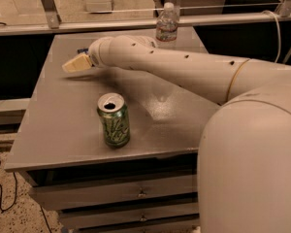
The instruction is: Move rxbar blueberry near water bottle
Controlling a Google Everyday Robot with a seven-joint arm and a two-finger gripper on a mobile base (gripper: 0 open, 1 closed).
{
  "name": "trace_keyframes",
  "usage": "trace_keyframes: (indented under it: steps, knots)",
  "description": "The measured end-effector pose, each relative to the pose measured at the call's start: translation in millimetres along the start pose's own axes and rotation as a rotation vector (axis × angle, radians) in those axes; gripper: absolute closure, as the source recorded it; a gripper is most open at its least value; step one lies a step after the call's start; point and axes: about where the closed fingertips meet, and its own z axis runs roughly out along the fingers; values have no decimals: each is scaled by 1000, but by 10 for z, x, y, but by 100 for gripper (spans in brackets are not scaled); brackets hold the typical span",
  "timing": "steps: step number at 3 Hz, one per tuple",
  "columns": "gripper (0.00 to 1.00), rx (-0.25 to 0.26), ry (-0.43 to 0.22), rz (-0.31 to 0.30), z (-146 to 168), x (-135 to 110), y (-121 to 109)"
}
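Note:
My gripper (75,63) hovers low over the far left part of the grey table (63,130), at the end of my white arm, which reaches in from the right. A small dark-blue sliver, likely the rxbar blueberry (82,50), shows just behind the gripper; the arm hides the rest of it. The water bottle (166,27), clear with a white cap and a label band, stands upright at the table's far edge, to the right of the gripper and behind the arm.
A green soda can (114,120) stands upright, opened, near the front middle of the table. A metal rail (136,22) runs along the far edge behind the bottle. Drawers (136,193) sit below the tabletop. My arm covers the right side.

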Motion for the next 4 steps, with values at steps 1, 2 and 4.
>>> trace_keyframes:
  steps: [1, 2, 4]
  knots:
    - [0, 6, 11, 15, 147, 64, 6]
    - [16, 14, 22, 28, 237, 142, -1]
    - [64, 16, 2, -5, 234, 39, 8]
